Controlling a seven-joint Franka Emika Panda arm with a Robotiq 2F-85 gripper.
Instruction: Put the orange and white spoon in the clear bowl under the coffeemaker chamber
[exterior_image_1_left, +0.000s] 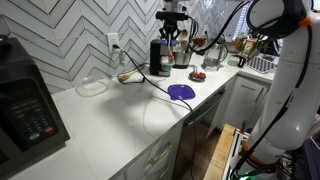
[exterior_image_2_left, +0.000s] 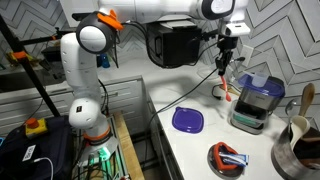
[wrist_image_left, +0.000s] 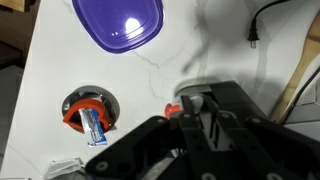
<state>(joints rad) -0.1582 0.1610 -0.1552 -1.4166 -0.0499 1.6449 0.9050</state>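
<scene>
Wrist view tells us little; in an exterior view we see the claw clenched on the orange and white spoon, hanging beside the coffeemaker near the surface's wall edge.

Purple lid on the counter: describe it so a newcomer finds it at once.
On the white countertop, look in front of the tall black coffee machine, near the front edge. The purple lid lies flat there, rounded-square, the only purple thing right on the countertop; the nearby small bowl is round.
</scene>
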